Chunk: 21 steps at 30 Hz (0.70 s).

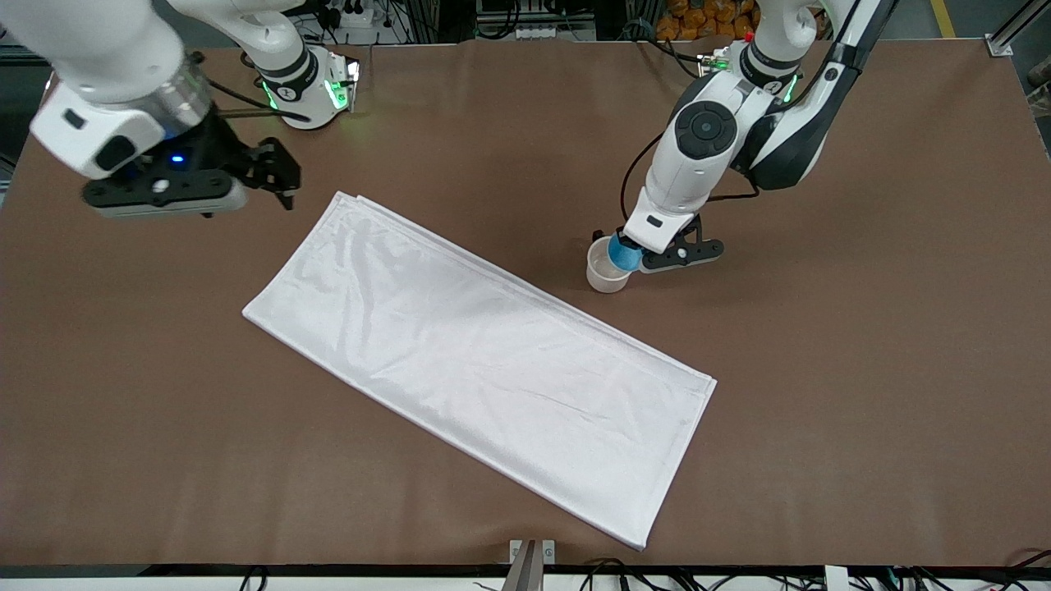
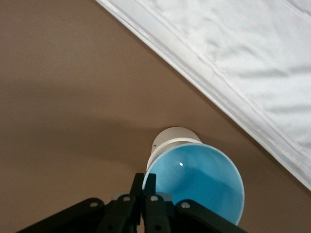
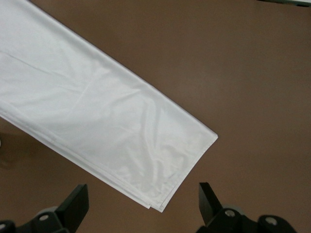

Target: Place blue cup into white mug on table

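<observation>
My left gripper (image 1: 636, 256) is pinching the rim of the blue cup (image 1: 624, 254), its fingers (image 2: 144, 187) pressed together on the cup's wall. The cup hangs tilted directly over the white mug (image 1: 606, 271), its base toward the mug's mouth; from the left wrist view I see the blue cup's open inside and only a sliver of the mug (image 2: 171, 137) past it, so I cannot tell whether the two touch. The mug stands on the table (image 1: 862, 369) toward the left arm's end, roughly midway between the table's two long edges, just beside the long edge of the white cloth (image 1: 476, 353) (a folded sheet lying diagonally across the middle of the table). My right gripper (image 1: 275, 176) is moving through the air over bare tabletop near the cloth's corner at the right arm's end, its fingers (image 3: 77, 201) spread wide with nothing between them.
</observation>
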### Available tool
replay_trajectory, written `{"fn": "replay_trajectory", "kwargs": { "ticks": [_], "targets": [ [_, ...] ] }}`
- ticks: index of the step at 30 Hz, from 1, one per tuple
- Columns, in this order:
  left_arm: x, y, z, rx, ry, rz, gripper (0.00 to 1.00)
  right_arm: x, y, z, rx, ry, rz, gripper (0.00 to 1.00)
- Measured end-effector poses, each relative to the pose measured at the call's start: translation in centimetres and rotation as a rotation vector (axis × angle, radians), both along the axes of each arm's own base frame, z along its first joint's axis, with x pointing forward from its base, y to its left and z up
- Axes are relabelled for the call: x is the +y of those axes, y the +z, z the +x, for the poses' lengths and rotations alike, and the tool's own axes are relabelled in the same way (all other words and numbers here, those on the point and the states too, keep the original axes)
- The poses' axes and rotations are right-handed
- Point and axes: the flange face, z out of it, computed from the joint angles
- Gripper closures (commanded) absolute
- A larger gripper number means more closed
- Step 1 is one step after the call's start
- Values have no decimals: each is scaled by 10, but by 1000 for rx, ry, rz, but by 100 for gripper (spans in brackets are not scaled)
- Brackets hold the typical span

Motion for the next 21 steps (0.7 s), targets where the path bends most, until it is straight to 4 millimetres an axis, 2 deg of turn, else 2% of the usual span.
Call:
{"fn": "replay_trajectory", "kwargs": {
  "ticks": [5, 10, 18, 21],
  "targets": [
    [-5, -13, -2, 21, -3, 0, 100, -41, 3, 3, 11, -7, -14, 0],
    [-11, -27, -6, 40, -6, 0, 100, -81, -7, 9, 47, 23, -30, 0],
    [-17, -41, -7, 50, -7, -11, 100, -135, -26, 19, 66, -11, 85, 0],
    [-20, -47, -8, 54, -7, -18, 100, -147, -31, 16, 51, -14, 95, 0]
  ]
}}
